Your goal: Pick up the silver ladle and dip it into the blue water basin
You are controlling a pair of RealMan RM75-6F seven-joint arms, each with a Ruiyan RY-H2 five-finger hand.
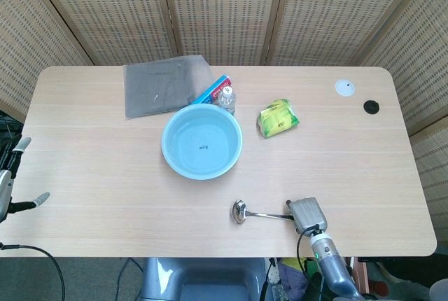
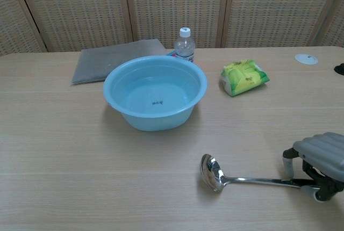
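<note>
Fingers of the right hand (image 2: 318,165) curl around the handle end of the silver ladle (image 2: 236,177), which lies flat on the table (image 2: 64,150) at lower right, well apart from the blue water basin (image 2: 155,98). At the head view's left edge, the left hand (image 1: 10,178) hangs off the table with fingers spread, grasping nothing.

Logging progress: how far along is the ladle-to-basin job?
Done: right robot hand has reached the handle end of the silver ladle. In hand: closing on the handle; grip unconfirmed, ladle flat on the table. Left: lift, carry, dip in the blue water basin.
</note>
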